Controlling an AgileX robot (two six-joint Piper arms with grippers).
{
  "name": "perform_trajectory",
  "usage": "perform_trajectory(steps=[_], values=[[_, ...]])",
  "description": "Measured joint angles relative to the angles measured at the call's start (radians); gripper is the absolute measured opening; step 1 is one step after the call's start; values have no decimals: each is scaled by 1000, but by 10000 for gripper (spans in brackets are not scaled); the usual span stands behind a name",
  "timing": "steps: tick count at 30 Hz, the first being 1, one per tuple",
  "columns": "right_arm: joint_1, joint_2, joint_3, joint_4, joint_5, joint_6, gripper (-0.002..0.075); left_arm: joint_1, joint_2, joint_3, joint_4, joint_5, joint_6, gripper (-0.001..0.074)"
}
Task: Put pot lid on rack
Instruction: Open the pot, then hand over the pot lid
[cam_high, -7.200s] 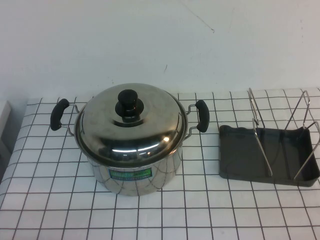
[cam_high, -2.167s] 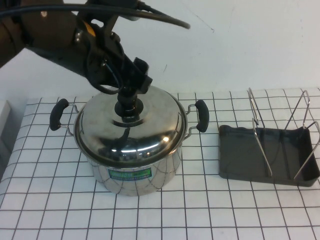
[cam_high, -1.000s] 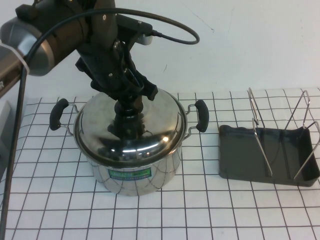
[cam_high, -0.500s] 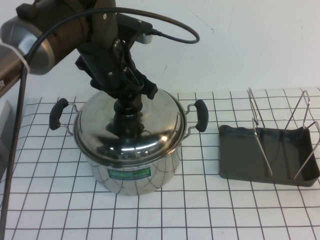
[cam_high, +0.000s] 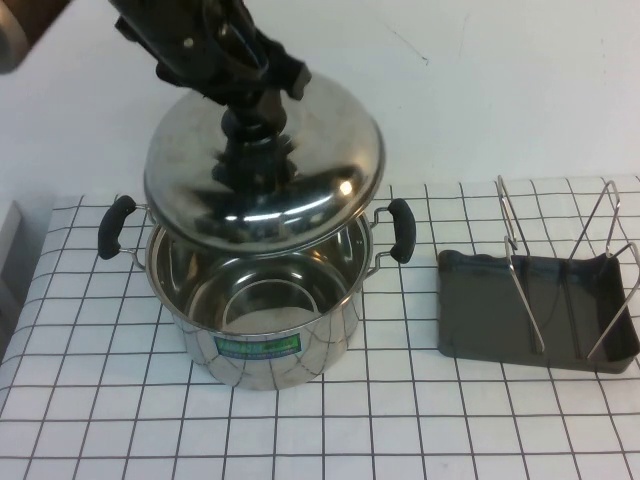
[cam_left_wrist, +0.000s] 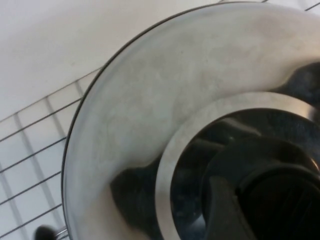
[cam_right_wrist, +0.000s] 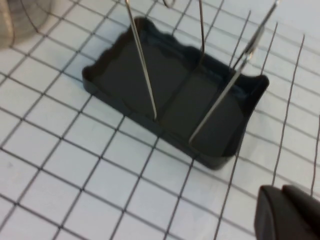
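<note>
My left gripper (cam_high: 255, 95) is shut on the black knob of the pot lid (cam_high: 300, 180) and holds the shiny domed lid lifted clear above the open steel pot (cam_high: 255, 310). In the left wrist view the lid (cam_left_wrist: 150, 100) fills the frame and a finger (cam_left_wrist: 222, 215) presses against the knob (cam_left_wrist: 280, 200). The rack (cam_high: 480, 320), a dark grey tray with upright wire loops, stands to the right of the pot and also shows in the right wrist view (cam_right_wrist: 175, 95). My right gripper (cam_right_wrist: 287, 212) hovers above the cloth beside the rack, its fingers together and empty; it is outside the high view.
The pot has two black handles (cam_high: 115, 225) and stands on a white cloth with a black grid (cam_high: 400, 420). A white wall (cam_high: 500, 90) rises behind the table. Open cloth lies in front of the pot and rack.
My left gripper has lifted the lid straight up off the pot, exposing the pot's inside. The pot and rack have not moved.
</note>
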Motion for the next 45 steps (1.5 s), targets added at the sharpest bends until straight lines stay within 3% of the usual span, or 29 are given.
perform_trajectory(steps=[8,15,19,23,27,33,45], values=[[0,-102,-181,375,-39,-242,-3,0,-27,-70,-383,-11,105,337],[0,-168,-241,728,-47,-311,1,0,-25,-70,-818,-67,281,337],[0,-175,-242,907,-15,-346,101,-1,-10,-76,-1019,-76,368,337],[0,-177,-243,1046,13,-350,337,-9,7,-76,-1080,-94,413,337],[0,-177,-245,1154,9,-351,500,-28,20,-76,-1087,-121,434,337],[0,-120,-247,1332,-2,-303,536,-77,24,-76,-1087,-182,481,337],[0,49,-247,1352,-15,-118,538,-88,24,-76,-1087,-239,508,337]])
